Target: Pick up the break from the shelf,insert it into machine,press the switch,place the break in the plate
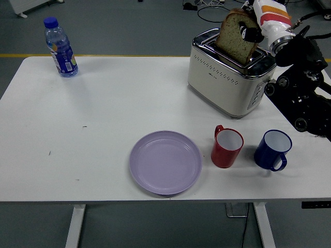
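White tabletop (103, 103) fills most of the head view, with its near edge along the bottom. At the far right stands a cream and chrome toaster (227, 77), set at an angle, its slots facing up. A slice of brown bread (235, 39) is tilted over the toaster, its lower edge down in the nearer slot while most of the slice stands above the chrome top. The right hand (253, 32) comes in from the upper right on a black arm with a white and orange cuff; its dark fingers (248, 35) are clamped on the slice's upper right edge.

Near the front edge lies a lilac plate (165, 162), with nothing on it. Just to its right is a red mug (227, 146), white inside, handle turned to the far left. Beside that, close but apart, is a blue mug (273, 149), also white inside, handle toward the front. At the far left corner a water bottle (60, 47) with a blue cap and blue label stands upright, well apart from everything else.
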